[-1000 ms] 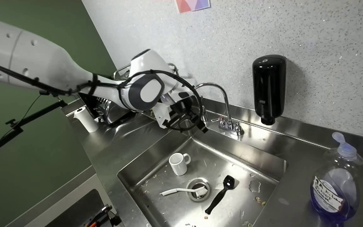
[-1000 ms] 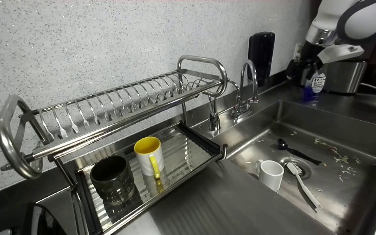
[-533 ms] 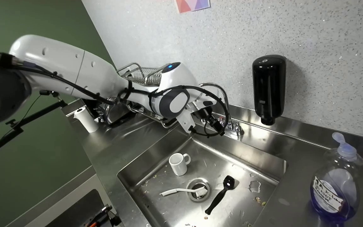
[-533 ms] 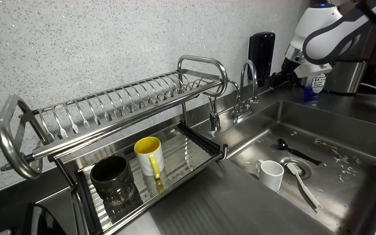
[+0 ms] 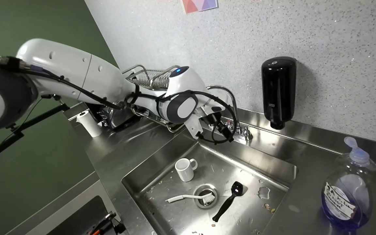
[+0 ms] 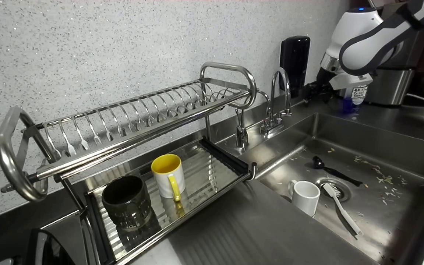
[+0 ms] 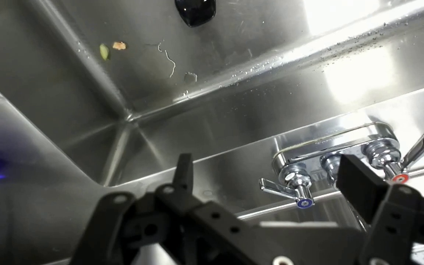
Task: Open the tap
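Observation:
The chrome tap shows in both exterior views, with its thin arched spout (image 5: 233, 98) and low base (image 6: 271, 127). In the wrist view its base (image 7: 339, 143) carries a blue-marked handle (image 7: 302, 191) and a red-marked handle (image 7: 390, 165), each with a small lever. My gripper (image 7: 269, 171) is open and empty. The blue handle appears between its fingers, apart from both; the right finger (image 7: 361, 187) overlaps the middle of the tap. In the exterior views the gripper (image 5: 226, 130) is close to the tap.
The sink (image 5: 256, 153) holds a white mug (image 5: 184, 170), a white brush (image 5: 188, 196) and a black spoon (image 5: 227, 204). A black soap dispenser (image 5: 278, 91) hangs on the wall. A soap bottle (image 5: 348, 195) and wire dish rack (image 6: 142, 121) flank the sink. A small chrome spout (image 6: 241, 136) stands beside the tap.
Over the last second the arm swung towards the tap, bringing the gripper from short of it to close beside it. In the last half second it moved only slightly.

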You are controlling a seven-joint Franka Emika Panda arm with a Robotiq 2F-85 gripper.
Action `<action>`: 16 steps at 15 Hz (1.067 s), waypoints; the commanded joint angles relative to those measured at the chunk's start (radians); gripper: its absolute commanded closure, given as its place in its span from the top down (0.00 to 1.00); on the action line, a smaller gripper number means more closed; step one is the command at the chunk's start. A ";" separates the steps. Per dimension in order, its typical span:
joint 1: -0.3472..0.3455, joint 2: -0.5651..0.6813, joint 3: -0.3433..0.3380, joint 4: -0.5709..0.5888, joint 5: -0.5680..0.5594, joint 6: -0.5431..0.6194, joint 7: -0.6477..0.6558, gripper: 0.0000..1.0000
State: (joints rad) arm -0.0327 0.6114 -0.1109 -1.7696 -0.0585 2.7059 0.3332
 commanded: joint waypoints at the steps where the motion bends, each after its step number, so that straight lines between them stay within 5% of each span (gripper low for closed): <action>1: 0.015 0.141 -0.026 0.176 0.062 -0.034 0.045 1.00; 3: 0.000 0.212 -0.014 0.267 0.100 -0.044 0.037 1.00; 4: -0.002 0.247 -0.013 0.311 0.117 -0.043 0.043 0.75; 6: -0.011 0.305 -0.002 0.389 0.143 -0.046 0.028 0.66; 14: -0.003 0.442 -0.012 0.571 0.156 -0.041 0.031 0.03; 16: -0.003 0.465 -0.016 0.601 0.156 -0.045 0.038 0.00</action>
State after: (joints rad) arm -0.0346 1.0304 -0.1185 -1.2532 0.0784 2.7012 0.3588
